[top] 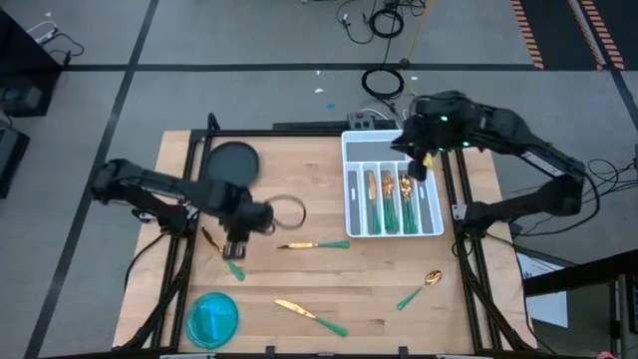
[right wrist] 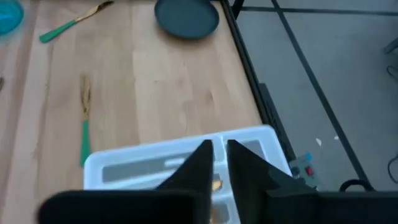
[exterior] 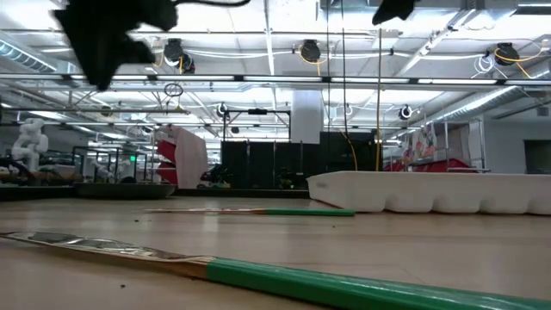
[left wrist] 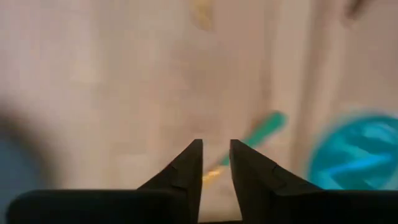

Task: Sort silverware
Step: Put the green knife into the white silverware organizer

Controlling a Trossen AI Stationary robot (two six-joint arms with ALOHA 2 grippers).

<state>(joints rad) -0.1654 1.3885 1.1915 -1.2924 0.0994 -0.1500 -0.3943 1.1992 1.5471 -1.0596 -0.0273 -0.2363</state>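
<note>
Gold-headed, green-handled silverware lies flat on the wooden table: a piece (top: pixel 213 240) at the left, another (top: pixel 314 244) in the middle, a knife (top: pixel 311 315) near the front, and a spoon (top: pixel 420 289) at the right. More pieces (top: pixel 391 199) lie in the white slotted tray (top: pixel 351 150) at the far right. My left gripper (left wrist: pixel 216 144) points down, open, high above the left piece (left wrist: pixel 267 127), touching nothing. My right gripper (right wrist: pixel 219 144) hangs above the tray (right wrist: pixel 143 163) with a narrow gap between its fingers and nothing in it.
A dark plate (top: pixel 234 162) sits at the far left. A blue bowl (top: pixel 212 319) stands at the near left. A thin cable loop hangs from the left arm. Bare wood lies between the middle piece and the knife. Black frame rails run along the table's sides.
</note>
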